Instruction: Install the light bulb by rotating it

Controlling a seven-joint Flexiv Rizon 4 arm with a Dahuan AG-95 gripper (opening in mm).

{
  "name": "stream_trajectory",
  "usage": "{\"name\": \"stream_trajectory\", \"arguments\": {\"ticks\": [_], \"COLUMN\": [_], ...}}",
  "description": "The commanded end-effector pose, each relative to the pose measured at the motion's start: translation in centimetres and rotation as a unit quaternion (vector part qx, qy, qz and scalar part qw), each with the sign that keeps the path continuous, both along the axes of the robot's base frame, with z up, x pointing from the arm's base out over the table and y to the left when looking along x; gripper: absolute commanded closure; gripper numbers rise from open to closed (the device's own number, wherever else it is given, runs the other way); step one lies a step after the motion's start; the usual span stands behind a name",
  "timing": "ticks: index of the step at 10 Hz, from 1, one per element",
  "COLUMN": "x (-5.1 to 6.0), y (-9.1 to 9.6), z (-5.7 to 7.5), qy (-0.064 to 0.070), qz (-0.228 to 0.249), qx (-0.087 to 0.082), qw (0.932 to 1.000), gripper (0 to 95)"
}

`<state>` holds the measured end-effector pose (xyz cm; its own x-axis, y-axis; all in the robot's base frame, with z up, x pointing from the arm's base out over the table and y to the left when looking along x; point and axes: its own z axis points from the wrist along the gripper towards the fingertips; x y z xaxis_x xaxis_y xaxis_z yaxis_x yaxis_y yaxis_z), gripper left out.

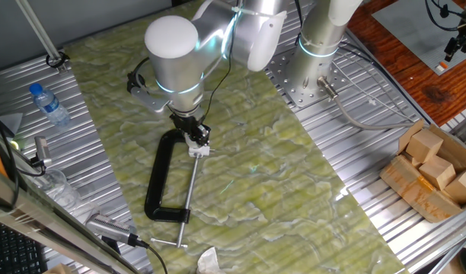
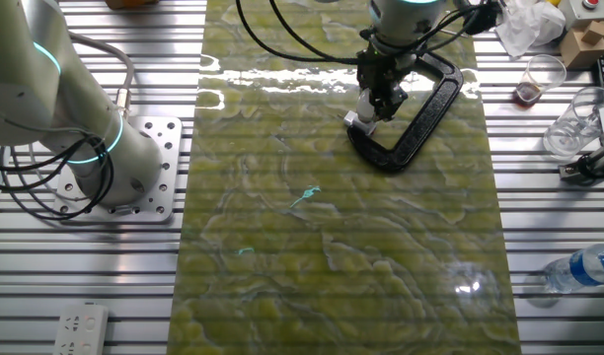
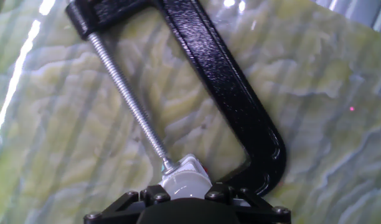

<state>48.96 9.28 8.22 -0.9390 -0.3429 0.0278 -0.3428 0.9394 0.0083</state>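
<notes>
So from my seat, the C-clamp (image 3: 240, 112) lay flat on the green mat (image 1: 294, 183), its screw (image 3: 128, 106) running from about 11 o'clock in the hand view down to the light bulb (image 3: 185, 182) at 6 o'clock. The gripper (image 3: 187, 202) sat right over the bulb, fingers on both sides; looked clamped on it, but I couldn't tell for sure. The twist axis seemed vertical.
</notes>
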Motion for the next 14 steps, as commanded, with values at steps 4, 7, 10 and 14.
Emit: {"name": "stream_trajectory", "arguments": {"ticks": [4, 7, 10, 14], "x": [0.13, 0.12, 0.12, 0.12], "y": [0.05, 0.06, 0.06, 0.08], "z": [-0.02, 0.03, 0.05, 0.18], "qy": [0.008, 0.009, 0.005, -0.001], "qz": [-0.036, -0.006, 0.002, 0.225], "qx": [-0.013, -0.009, -0.004, 0.008], "qw": [0.9992, 0.9999, 1.0000, 0.9743], "gripper": [76.0, 38.0, 19.0, 38.0]}}
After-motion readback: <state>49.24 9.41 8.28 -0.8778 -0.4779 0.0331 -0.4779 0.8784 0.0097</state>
